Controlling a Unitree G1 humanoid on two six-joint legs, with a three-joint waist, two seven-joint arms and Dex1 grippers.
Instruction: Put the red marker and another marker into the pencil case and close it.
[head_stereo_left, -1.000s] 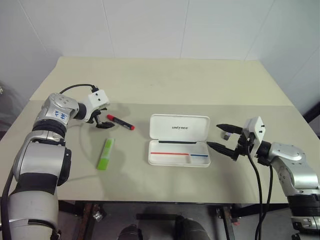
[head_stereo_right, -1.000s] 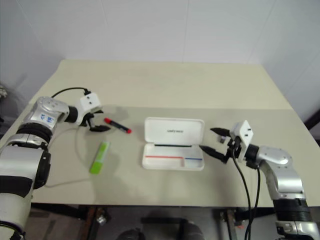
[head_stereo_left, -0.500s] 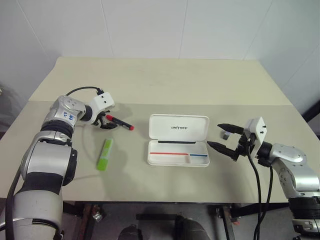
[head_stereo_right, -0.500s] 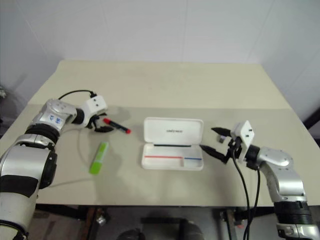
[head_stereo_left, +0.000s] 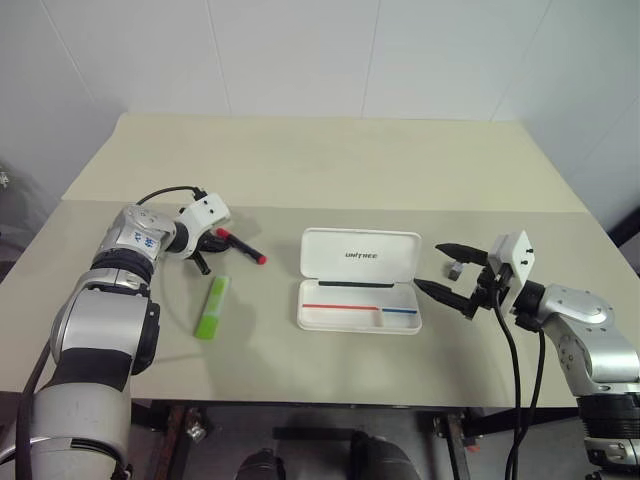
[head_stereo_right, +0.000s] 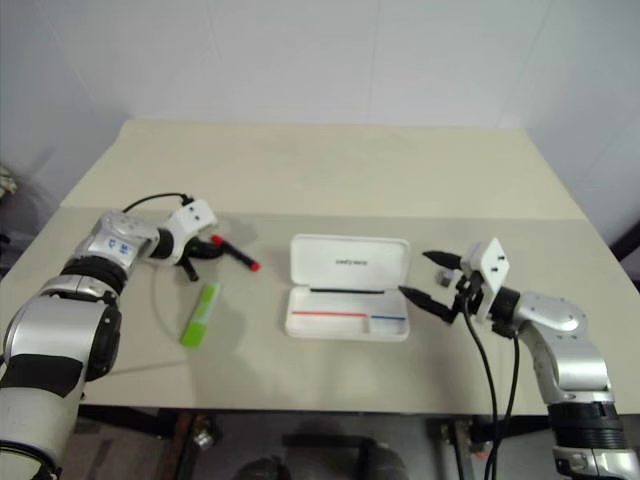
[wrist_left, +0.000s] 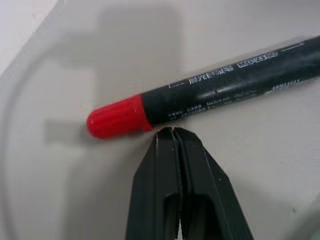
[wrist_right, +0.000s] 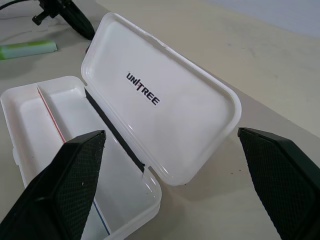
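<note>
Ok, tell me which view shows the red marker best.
The left wrist view: the red marker lies close up, its red cap and printed black barrel plain, with the shut left gripper beside it. The eye views show it as a small sliver on the table.

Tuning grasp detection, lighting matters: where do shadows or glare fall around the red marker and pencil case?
Left wrist view: soft grey shadow on the table beyond the red marker, faint sheen on its black barrel. Right wrist view: the pencil case lid shadows the table beside it.
</note>
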